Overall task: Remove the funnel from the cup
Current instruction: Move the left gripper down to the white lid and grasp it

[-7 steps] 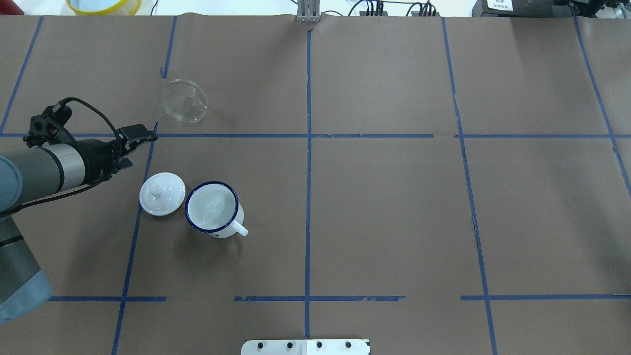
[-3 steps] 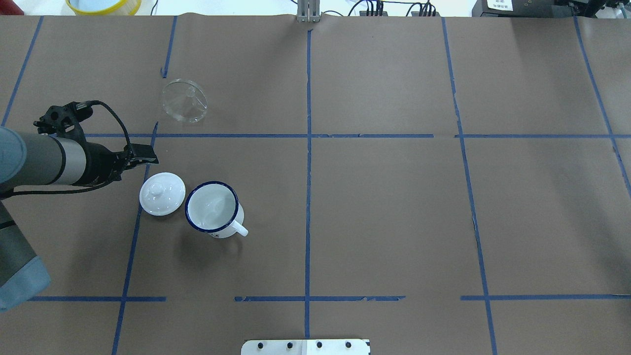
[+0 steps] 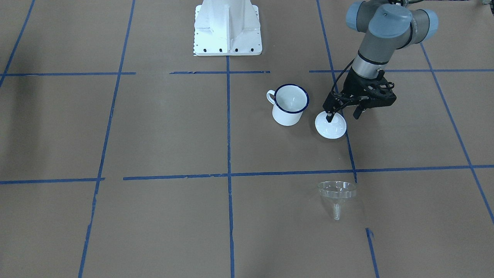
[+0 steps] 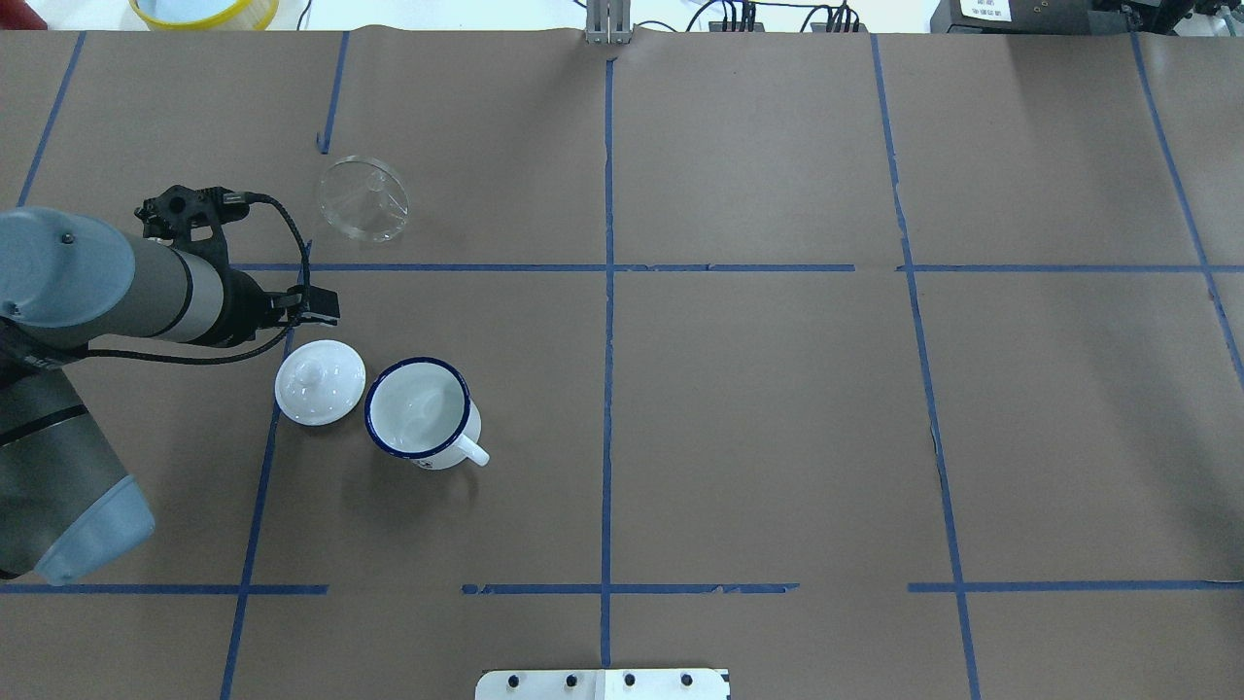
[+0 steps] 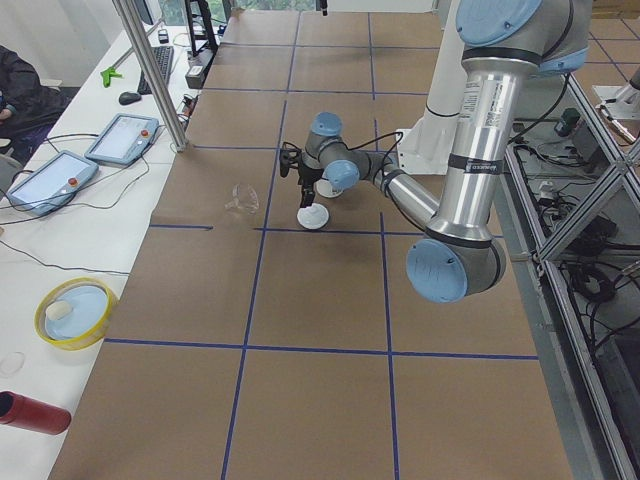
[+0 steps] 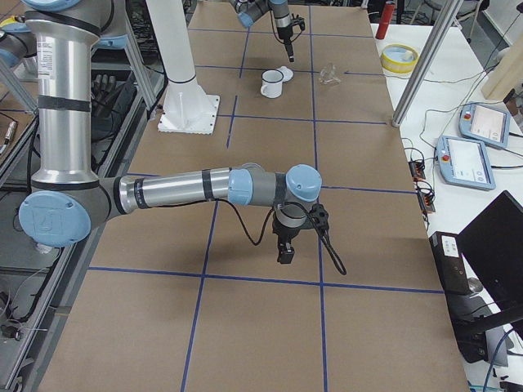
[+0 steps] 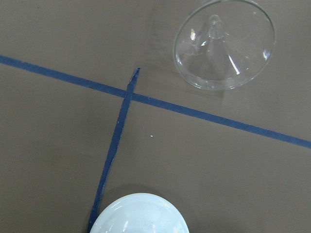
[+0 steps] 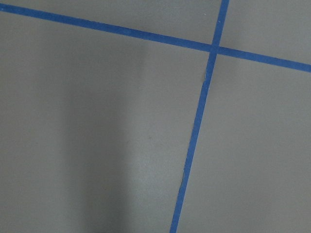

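The clear funnel (image 4: 362, 199) lies by itself on the brown paper, its spout towards the table's far edge (image 3: 336, 195), and fills the top of the left wrist view (image 7: 223, 43). The white cup (image 4: 418, 408) with the blue rim stands upright with nothing in it (image 3: 289, 104). My left gripper (image 3: 342, 116) hangs open and holds nothing, well above the far edge of a white domed lid (image 4: 320, 381), between the funnel and the cup. My right gripper (image 6: 283, 249) shows only in the exterior right view and at the top edge of the left view, over bare paper; I cannot tell whether it is open or shut.
The lid (image 3: 330, 125) lies beside the cup. A yellow-rimmed dish (image 4: 204, 10) sits beyond the far edge. The white robot base (image 3: 227, 27) stands at the near edge. Blue tape lines cross the paper.
My left arm swung right and towards the near edge. Its gripper went from the tape crossing to over the lid's far edge. Funnel, cup and lid have not moved.
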